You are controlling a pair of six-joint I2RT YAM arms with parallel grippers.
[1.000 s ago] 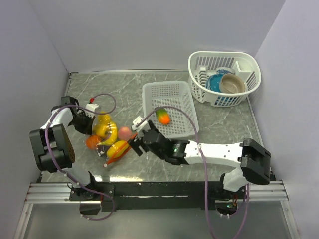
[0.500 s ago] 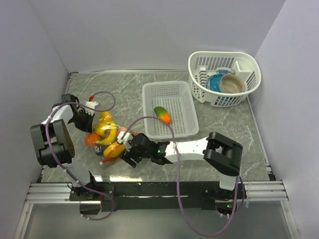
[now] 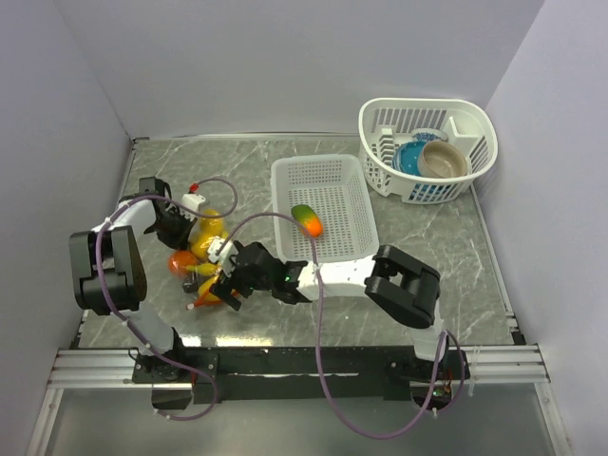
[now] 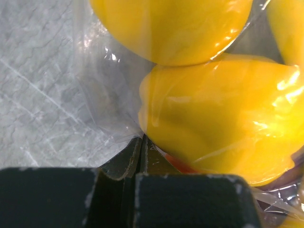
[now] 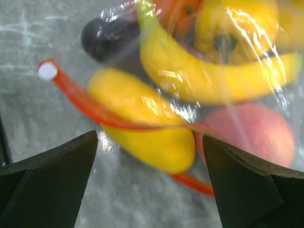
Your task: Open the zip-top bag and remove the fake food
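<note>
Pinching the film, is it, that left gripper (image 4: 139,147)?

Yes, jaws shut on a fold of the zip-top bag (image 3: 201,249) at its far-left end. The bag lies on the table (image 3: 427,247) between the two grippers, with fake food (image 5: 142,118) packed inside.

And the right gripper (image 5: 149,156)?

Spread wide, holding nothing, poised just in front of the orange-red zip strip (image 5: 80,97).

How will it handle?

Light, I'd judge, but the plastic is thin, crinkly and slick, and the glossy pieces inside will roll and shift the load. Take the strip or the lip beside it, not the bulging belly.

Is the mouth open?

Hard to tell through the glare; the strip looks parted, perhaps.
</note>
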